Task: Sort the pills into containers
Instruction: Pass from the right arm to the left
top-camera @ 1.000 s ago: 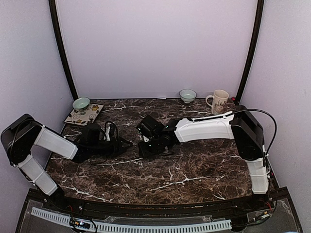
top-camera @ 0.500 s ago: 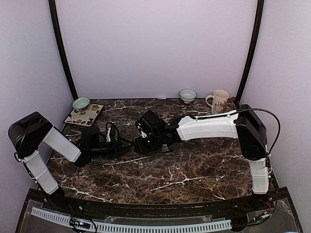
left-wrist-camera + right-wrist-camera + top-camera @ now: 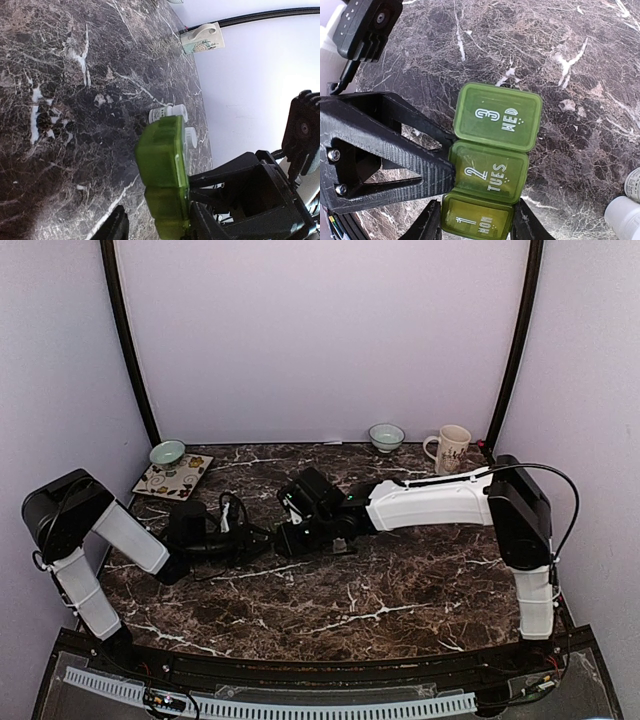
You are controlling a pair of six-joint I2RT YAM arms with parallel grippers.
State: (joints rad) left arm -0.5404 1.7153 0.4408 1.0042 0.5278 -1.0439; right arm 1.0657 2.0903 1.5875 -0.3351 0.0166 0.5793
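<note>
Right tool (image 3: 477, 222) had the MON end of the green pill organiser (image 3: 492, 165) pinched between its fingers, over mid-bench (image 3: 400, 590), all three lids down. Couldn't tell if the box rested on the surface.

Left tool (image 3: 159, 224) straddled the same box near TUES. One finger touched its side, but I couldn't tell if it had clamped.

Risk, my read: two grips on one short box. Any mismatch in pull would twist it, slip it out of the right tool's narrow hold, or pry the cells apart. The pill bottles (image 3: 624, 217) sat near, so a swinging box could tip them.
</note>
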